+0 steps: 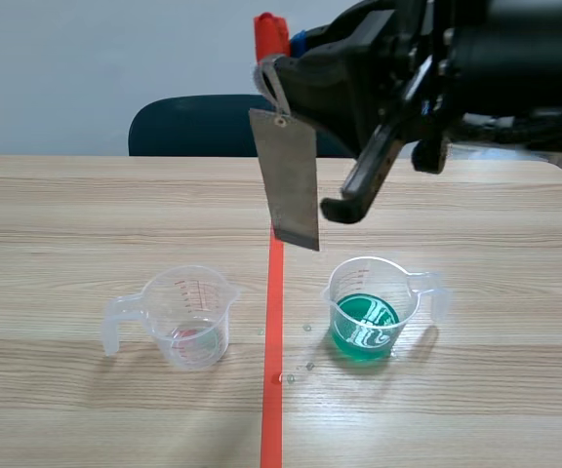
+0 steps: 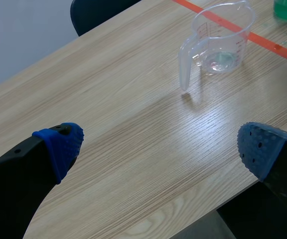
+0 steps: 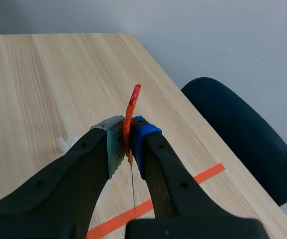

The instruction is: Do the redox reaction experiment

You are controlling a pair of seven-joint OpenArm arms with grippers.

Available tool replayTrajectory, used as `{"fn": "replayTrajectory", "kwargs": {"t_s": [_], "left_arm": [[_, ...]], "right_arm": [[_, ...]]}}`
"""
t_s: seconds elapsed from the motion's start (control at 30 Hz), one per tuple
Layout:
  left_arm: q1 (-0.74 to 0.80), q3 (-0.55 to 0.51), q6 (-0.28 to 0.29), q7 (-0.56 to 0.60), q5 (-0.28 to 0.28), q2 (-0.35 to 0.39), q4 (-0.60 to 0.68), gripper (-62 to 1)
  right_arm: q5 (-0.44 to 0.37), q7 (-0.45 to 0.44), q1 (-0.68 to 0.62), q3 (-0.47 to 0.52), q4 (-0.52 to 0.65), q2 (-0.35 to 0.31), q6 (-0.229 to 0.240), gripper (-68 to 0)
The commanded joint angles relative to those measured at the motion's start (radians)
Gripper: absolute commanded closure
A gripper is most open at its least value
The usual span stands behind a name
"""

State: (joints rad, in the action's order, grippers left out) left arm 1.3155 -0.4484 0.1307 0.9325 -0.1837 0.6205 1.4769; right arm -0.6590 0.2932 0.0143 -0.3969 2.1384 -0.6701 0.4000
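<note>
My right gripper (image 1: 275, 60) is raised above the table and shut on an orange-red tab (image 1: 269, 34). A grey metal strip (image 1: 289, 185) hangs from the tab on a thin loop, over the tape line and clear of both cups. Right of the line stands a clear beaker of green liquid (image 1: 364, 322). Left of it stands a clear measuring cup (image 1: 188, 317) with a little liquid at the bottom. In the right wrist view the gripper (image 3: 128, 133) pinches the tab (image 3: 132, 102). My left gripper (image 2: 158, 147) is open over bare table, well short of the cup (image 2: 218, 42).
An orange-red tape line (image 1: 273, 390) runs down the table's middle. A few droplets (image 1: 307, 329) lie on the wood beside the green beaker. A dark blue chair (image 1: 203, 125) stands behind the table's far edge. The left arm does not show in the scene view.
</note>
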Motion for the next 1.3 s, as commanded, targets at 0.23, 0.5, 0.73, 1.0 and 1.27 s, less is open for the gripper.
{"fn": "replayTrajectory", "kwargs": {"t_s": [0.23, 0.5, 0.73, 1.0, 1.27], "left_arm": [[0.001, -0.001, -0.001, 0.014, -0.01, -0.008, 0.01, -62.3], [0.001, -0.001, -0.001, 0.013, -0.01, -0.008, 0.01, -62.3], [0.001, -0.001, -0.001, 0.014, -0.011, -0.008, 0.01, -62.3], [0.001, -0.001, -0.001, 0.013, -0.011, -0.008, 0.01, -62.3], [0.001, -0.001, -0.001, 0.013, -0.011, -0.008, 0.01, -62.3]], "right_arm": [[-0.065, -0.114, -0.144, 0.187, 0.008, -0.111, -0.005, -0.7], [-0.068, -0.175, -0.269, 0.325, 0.008, -0.173, 0.013, -0.7], [-0.068, -0.206, -0.303, 0.353, -0.023, -0.192, 0.02, -0.7], [-0.068, -0.257, -0.302, 0.353, -0.084, -0.192, 0.069, -0.7], [-0.067, -0.312, -0.301, 0.352, -0.14, -0.192, 0.134, -0.7]]}}
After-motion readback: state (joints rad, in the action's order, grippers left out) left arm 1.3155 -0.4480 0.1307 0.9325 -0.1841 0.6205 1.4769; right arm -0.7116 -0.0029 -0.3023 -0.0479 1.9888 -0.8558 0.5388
